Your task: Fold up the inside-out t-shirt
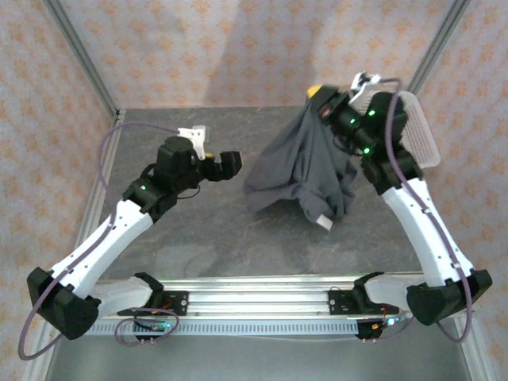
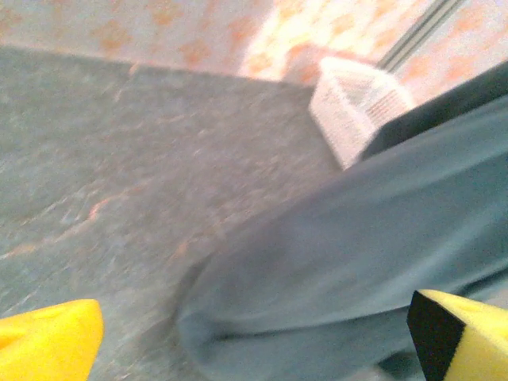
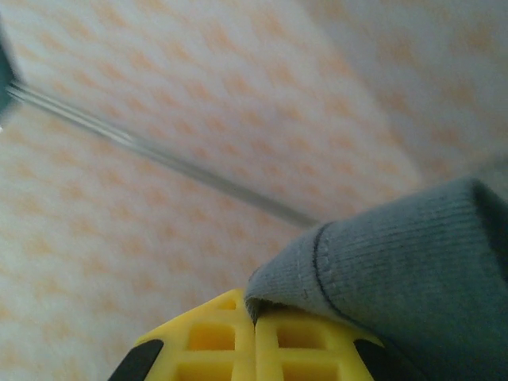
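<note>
inside-out t-shirt (image 1: pixel 305 167), dark slate-grey, is seen right of centre on the table (image 1: pixel 198 230), its top lifted and its lower part bunched on the surface. left gripper (image 1: pixel 216 159) is held spread wide, released, near the cloth's left edge. right gripper (image 1: pixel 321 99) is clamped on a seamed edge of it, raised beside the white mesh basket (image 1: pixel 421 131)
</note>
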Robot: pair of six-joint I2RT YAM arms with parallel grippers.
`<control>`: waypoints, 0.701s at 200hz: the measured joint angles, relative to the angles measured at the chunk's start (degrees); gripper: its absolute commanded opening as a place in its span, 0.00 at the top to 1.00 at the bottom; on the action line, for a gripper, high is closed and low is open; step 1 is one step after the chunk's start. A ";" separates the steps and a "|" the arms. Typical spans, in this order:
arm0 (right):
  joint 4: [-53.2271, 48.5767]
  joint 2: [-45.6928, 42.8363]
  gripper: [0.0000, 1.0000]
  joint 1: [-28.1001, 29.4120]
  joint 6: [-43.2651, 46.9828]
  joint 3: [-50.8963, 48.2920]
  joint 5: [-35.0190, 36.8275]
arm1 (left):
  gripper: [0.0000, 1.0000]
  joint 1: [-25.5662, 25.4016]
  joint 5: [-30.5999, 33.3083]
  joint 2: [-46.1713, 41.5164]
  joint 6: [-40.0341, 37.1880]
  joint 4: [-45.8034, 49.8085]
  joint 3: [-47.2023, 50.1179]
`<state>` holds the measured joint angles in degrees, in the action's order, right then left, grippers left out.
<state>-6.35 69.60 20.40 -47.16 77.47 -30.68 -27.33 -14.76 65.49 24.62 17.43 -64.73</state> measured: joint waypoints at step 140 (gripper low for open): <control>-21.18 -11.65 0.33 5.35 17.20 -22.18 22.73 | 0.16 -8.17 -6.54 25.77 -2.51 21.55 -13.42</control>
<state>-27.53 57.95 25.76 -29.95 55.29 -7.94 -35.51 -21.30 91.26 22.11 38.98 -78.15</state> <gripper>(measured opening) 0.681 0.873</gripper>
